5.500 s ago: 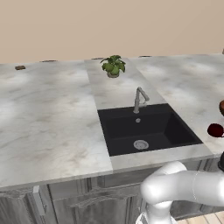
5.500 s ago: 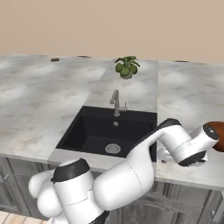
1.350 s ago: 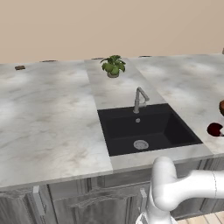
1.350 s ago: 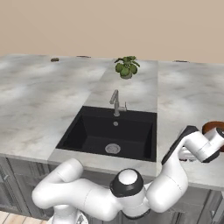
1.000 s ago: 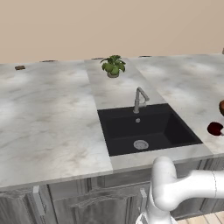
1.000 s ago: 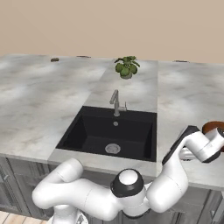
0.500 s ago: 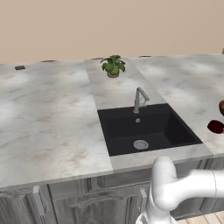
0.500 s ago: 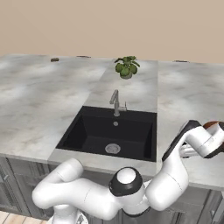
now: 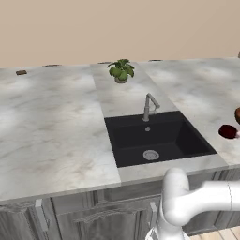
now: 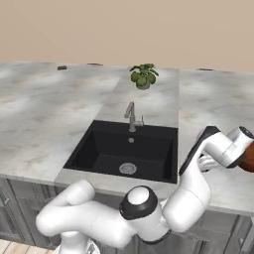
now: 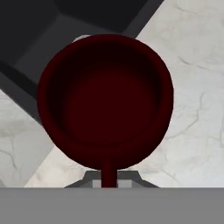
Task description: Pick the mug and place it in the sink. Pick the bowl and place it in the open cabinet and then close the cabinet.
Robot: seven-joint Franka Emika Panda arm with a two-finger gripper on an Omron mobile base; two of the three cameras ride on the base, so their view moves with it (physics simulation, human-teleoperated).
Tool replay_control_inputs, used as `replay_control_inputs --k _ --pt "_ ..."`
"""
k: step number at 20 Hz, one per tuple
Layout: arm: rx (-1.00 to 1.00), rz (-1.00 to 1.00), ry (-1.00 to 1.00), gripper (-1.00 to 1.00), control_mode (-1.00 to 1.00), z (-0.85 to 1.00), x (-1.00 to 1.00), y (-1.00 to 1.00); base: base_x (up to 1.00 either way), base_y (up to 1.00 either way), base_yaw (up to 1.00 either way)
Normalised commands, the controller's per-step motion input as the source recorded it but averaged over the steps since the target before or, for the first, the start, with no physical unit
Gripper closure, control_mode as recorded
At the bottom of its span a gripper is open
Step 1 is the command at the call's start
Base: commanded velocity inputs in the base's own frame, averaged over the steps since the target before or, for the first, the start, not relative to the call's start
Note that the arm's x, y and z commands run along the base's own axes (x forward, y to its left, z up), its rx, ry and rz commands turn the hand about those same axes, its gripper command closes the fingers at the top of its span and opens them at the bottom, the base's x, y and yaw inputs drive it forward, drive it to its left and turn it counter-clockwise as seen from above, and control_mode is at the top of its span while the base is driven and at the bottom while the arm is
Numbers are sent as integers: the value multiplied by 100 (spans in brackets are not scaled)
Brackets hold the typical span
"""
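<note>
The dark red mug [image 11: 105,100] looms large in the hand view, seen from above, its handle pointing down between my fingertips. My gripper [image 11: 108,181] is shut on that handle. The mug [image 9: 228,131] hangs just over the marble counter, right of the black sink [image 9: 154,138]. A sliver of the brown bowl [image 9: 237,114] shows at the right edge, behind the mug; the bowl [image 10: 248,158] also peeks out past my wrist. The cabinet is in view below the counter.
A slim silver faucet [image 9: 149,106] stands at the sink's back rim, with a small potted plant [image 9: 121,70] further back. The sink's round drain [image 10: 127,168] lies in the basin. Grey marble counter [image 9: 51,126] stretches wide to the left.
The jaws closed the last bit on the mug's handle. The hand and mug have risen slightly off the counter. Base and cameras stayed put.
</note>
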Motion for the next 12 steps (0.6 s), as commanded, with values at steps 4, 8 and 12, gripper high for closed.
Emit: replay_control_inputs --k 4,8,12 --pt "-9 5 -15 100 -100 10 -10 50 0 0 0" --pt "-19 0 -30 100 -100 0 -4 66 0 0 0" --pt "-8 0 -21 100 -100 4 -6 63 0 0 0"
